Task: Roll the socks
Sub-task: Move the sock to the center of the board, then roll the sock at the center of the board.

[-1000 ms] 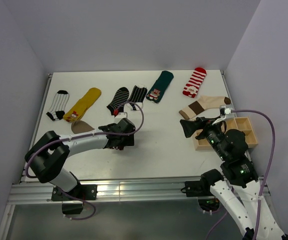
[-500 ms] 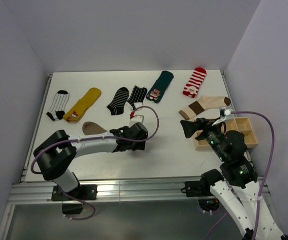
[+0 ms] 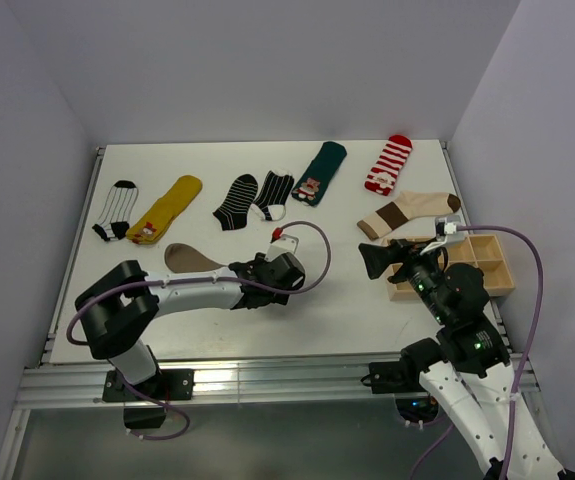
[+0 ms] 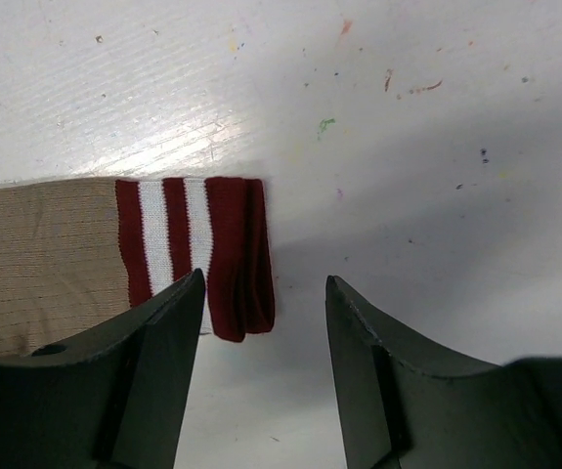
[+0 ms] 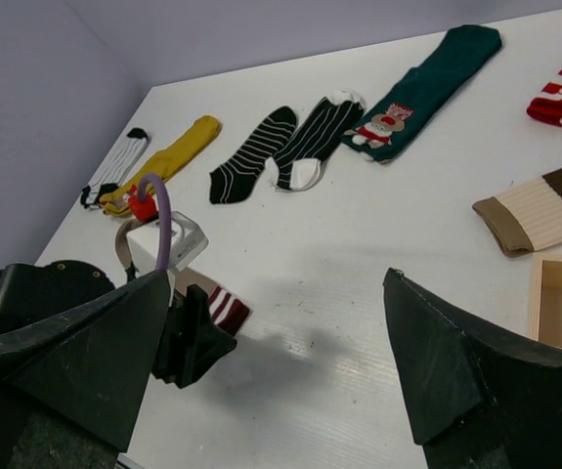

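A brown sock (image 3: 192, 258) with a dark red and white striped cuff (image 4: 202, 244) lies flat on the white table, toe to the left. My left gripper (image 4: 264, 283) hovers low over the cuff end, open; the cuff's corner lies just inside the left finger (image 4: 153, 371), untouched by the right one. From above, that gripper (image 3: 272, 275) sits at the sock's right end. My right gripper (image 5: 279, 278) hangs wide open and empty above the table, near the wooden box. Several other socks lie along the back, among them a cream one with brown bands (image 3: 407, 213) and a black one with thin white lines (image 3: 237, 200).
A wooden compartment box (image 3: 467, 262) stands at the right edge beside my right arm. The back row also holds a white striped sock (image 3: 115, 210), a yellow sock (image 3: 165, 208), a dark green sock (image 3: 319, 172) and a red-white striped sock (image 3: 389, 163). Grey walls enclose the table.
My left gripper has slid to the right along the brown sock, uncovering more of it, and its jaws have narrowed. The right arm has barely moved.
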You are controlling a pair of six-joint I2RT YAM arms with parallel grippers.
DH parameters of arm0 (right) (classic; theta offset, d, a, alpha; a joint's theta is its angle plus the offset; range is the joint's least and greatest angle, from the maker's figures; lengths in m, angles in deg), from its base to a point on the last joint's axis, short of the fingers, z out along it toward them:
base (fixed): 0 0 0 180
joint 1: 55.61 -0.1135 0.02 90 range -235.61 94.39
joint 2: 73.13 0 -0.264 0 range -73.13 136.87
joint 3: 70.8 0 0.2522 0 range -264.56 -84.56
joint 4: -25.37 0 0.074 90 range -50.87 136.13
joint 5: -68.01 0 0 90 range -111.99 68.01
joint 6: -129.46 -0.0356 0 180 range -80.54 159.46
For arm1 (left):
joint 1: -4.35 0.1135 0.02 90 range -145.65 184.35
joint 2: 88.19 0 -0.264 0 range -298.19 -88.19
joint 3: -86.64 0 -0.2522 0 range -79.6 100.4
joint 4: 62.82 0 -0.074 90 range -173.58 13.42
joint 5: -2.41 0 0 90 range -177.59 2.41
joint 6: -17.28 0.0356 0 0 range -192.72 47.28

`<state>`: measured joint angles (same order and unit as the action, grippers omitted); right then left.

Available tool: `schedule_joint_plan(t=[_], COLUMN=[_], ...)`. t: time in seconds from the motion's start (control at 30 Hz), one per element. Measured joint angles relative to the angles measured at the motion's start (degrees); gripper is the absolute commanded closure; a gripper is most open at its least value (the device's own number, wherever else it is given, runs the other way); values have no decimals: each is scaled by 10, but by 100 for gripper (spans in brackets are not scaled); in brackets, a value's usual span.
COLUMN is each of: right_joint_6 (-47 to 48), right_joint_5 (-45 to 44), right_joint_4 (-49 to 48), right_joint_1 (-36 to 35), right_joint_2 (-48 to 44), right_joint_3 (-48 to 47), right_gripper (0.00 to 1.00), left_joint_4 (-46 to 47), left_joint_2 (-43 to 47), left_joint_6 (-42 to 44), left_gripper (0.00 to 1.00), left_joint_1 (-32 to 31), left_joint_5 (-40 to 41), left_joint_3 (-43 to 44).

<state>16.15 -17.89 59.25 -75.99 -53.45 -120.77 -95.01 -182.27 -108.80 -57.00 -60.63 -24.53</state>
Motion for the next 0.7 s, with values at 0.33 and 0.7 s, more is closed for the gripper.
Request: schedule_joint_plan(t=[0.33, 0.7], right_joint_6=[2, 2], right_joint_5=[-1, -6], right_joint_4=[-1, -3], right_joint_1=[0, 0], right_joint_2=[-4, -5], right_joint_3=[10, 18], right_gripper=[4, 7], left_joint_4=[0, 1], left_joint_2=[-42, -56], left_joint_6=[19, 19], left_gripper=[45, 79], left_joint_1=[0, -6], left_joint_5=[4, 6], left_joint_3=[0, 8])
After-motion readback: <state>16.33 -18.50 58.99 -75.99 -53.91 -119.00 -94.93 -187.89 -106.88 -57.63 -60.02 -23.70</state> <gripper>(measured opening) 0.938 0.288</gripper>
